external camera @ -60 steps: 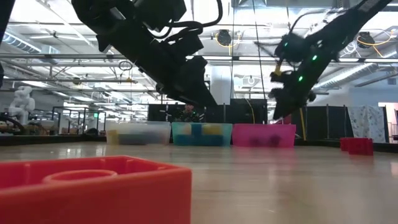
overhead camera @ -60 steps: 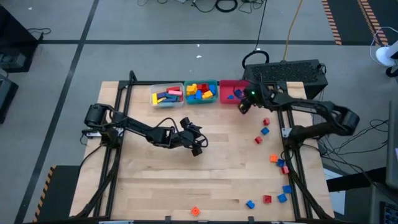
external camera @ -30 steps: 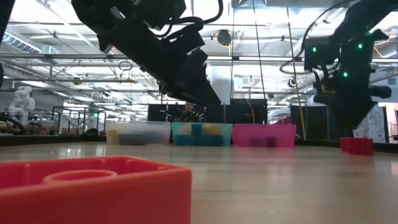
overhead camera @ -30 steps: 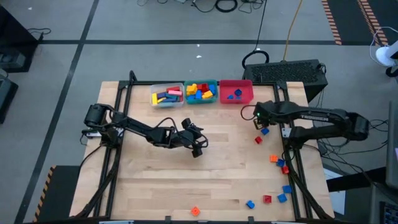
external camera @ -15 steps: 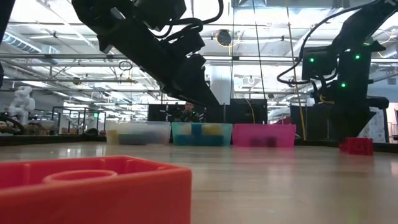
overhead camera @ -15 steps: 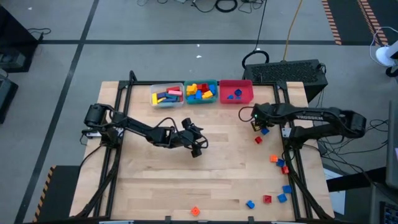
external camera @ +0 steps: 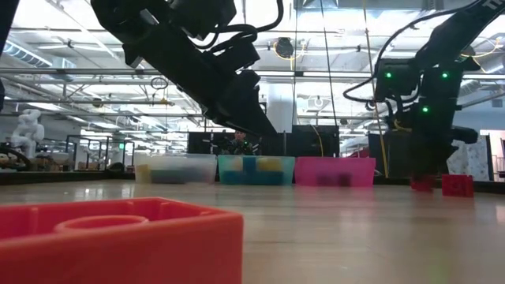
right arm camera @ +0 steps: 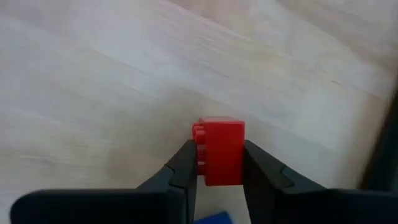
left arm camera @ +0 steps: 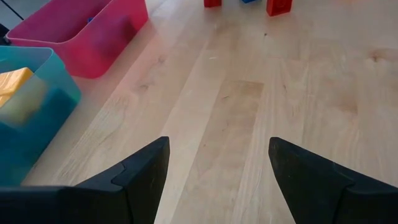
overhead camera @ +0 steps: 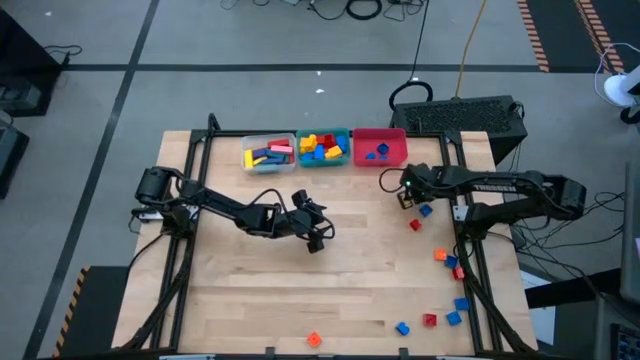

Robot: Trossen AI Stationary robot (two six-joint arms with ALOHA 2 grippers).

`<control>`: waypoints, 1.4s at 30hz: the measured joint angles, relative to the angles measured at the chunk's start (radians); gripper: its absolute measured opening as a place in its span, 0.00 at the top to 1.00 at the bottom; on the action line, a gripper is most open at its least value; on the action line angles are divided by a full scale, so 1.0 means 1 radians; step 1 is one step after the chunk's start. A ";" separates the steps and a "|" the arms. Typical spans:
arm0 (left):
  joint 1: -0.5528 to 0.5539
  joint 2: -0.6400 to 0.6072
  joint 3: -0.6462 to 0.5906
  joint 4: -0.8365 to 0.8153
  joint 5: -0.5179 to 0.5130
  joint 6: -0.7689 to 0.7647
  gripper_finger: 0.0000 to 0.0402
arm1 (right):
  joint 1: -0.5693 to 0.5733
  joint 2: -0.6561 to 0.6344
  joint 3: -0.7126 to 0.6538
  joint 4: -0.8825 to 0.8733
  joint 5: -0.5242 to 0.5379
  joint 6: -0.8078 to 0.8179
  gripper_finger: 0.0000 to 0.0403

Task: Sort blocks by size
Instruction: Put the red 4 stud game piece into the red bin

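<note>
1. Wooden worktop point(overhead camera: 350, 260): since a second ago the right hand point(right arm camera: 219, 163) has shifted slightly to the left and its fingers have closed in.
2. It grasps a small red block point(right arm camera: 219, 158), studded, near the red bin point(overhead camera: 380, 148).
3. Left hand point(left arm camera: 217, 163) hangs open mid-worktop.

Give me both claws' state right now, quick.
Left claw: open, holding nothing, hovering over the wooden table.
Right claw: shut on a small red plastic toy brick.
</note>
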 joint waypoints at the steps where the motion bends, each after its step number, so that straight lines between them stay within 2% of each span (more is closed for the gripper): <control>1: 0.000 0.000 0.000 0.000 0.000 0.000 0.31 | 0.000 -0.005 0.000 0.016 -0.012 -0.008 0.80; 7: 0.000 0.000 0.000 0.000 0.000 0.000 0.31 | 0.011 -0.047 0.039 0.144 -0.110 -0.073 0.81; 12: 0.000 0.000 0.000 0.000 0.000 0.000 0.31 | 0.004 -0.057 0.115 0.221 -0.102 -0.150 0.80; 17: 0.000 0.000 0.000 0.004 0.000 -0.001 0.31 | -0.059 -0.035 0.163 0.309 -0.097 -0.245 0.80; 22: 0.001 0.000 0.000 0.014 -0.001 -0.002 0.31 | -0.158 0.046 0.172 0.397 -0.099 -0.321 0.80; 31: 0.006 0.000 0.000 0.016 -0.001 -0.001 0.31 | -0.263 0.166 0.169 0.504 -0.103 -0.388 0.69; 42: 0.006 0.000 0.000 0.003 -0.001 0.000 0.31 | -0.275 0.131 0.171 0.538 -0.095 -0.403 0.56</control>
